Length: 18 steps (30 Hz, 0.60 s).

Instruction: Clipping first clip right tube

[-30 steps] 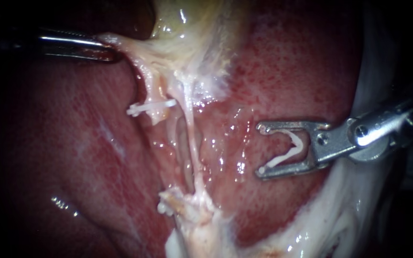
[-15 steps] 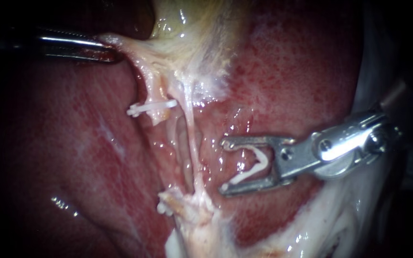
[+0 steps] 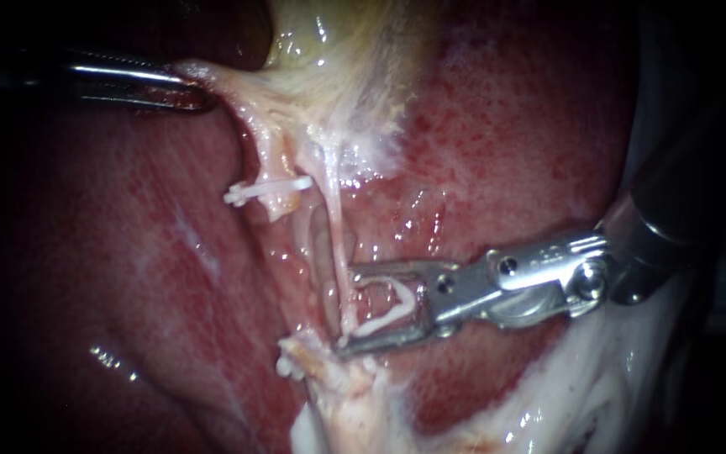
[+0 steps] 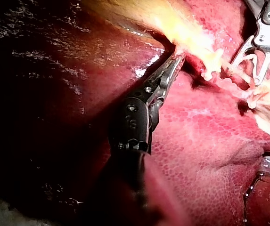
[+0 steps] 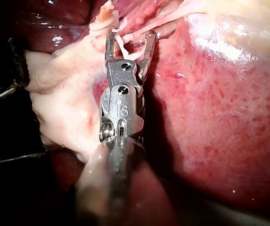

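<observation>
In the endoscope view the left instrument (image 3: 195, 88) enters high at the far left. Its jaws are closed on a flap of pale tissue (image 3: 237, 92) under the yellowish gallbladder (image 3: 338, 42), and the flap is stretched toward the left. The left wrist view adds something here. The jaws lie flat together with only their tip in the flap, and the dark liver (image 3: 111, 277) rises close along one side of the shaft, so there is little room on that side.

Next comes the left tube (image 3: 266, 160), with a closed clip (image 3: 266, 189) across it. Only a narrow gap separates it from the right tube (image 3: 335, 219), a thin pale strand that runs down to a ragged pale stump (image 3: 338, 366).

The right instrument (image 3: 348, 309) reaches this strand from the right. Its jaws stand wide and carry an unclosed white clip (image 3: 384, 319), with one limb against each jaw. In the endoscope view the tube crosses just at the jaw tips, and I cannot tell from there if it is inside. The right wrist view is clearer: a pale strand passes between the two jaws near their tips, ahead of the bend of the clip. The lower jaw tip is just beside the stump.

To the right of the tube the liver is bare and open under the instrument. A white tissue border (image 3: 598, 395) lies near the shaft at the lower right.
</observation>
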Available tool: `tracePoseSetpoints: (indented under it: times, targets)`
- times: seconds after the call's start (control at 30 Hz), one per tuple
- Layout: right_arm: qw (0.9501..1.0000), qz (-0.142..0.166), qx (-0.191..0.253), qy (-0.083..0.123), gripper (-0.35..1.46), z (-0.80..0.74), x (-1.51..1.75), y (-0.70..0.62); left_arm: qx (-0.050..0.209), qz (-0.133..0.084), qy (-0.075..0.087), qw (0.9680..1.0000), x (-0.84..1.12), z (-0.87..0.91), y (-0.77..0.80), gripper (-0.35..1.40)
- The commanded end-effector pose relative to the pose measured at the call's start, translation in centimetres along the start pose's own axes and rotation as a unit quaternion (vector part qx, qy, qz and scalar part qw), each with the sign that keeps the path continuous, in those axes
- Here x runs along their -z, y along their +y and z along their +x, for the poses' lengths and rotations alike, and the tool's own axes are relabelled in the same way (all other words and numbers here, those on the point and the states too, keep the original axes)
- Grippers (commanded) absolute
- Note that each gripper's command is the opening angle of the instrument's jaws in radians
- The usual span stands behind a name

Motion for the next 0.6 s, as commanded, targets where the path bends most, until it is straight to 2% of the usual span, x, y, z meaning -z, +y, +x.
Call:
tracePoseSetpoints:
  times: [0.03, 0.17, 0.33, 0.47, 0.6]
  targets:
    - [0.9999, 0.005, -0.008, 0.009, 0.50, 0.01, -0.02, 0.01, 0.000, 0.000, 0.000, 1.0000, 0.00, 0.00, 0.00, -0.35]
    - [0.9974, 0.037, -0.047, 0.040, 0.50, 0.05, -0.10, 0.03, 0.000, 0.000, 0.000, 1.0000, 0.00, 0.00, 0.00, -0.35]
    - [0.9904, 0.081, -0.083, 0.075, 0.50, 0.12, -0.08, -0.01, 0.000, 0.000, 0.000, 1.0000, 0.00, 0.00, 0.00, -0.35]
    - [0.9848, 0.108, -0.101, 0.091, 0.49, 0.22, -0.04, -0.09, 0.000, 0.000, 0.000, 1.0000, 0.00, 0.00, 0.00, -0.35]
    - [0.9807, 0.123, -0.115, 0.100, 0.48, 0.30, -0.03, -0.15, 0.000, 0.000, 0.000, 1.0000, 0.00, 0.00, 0.00, -0.35]
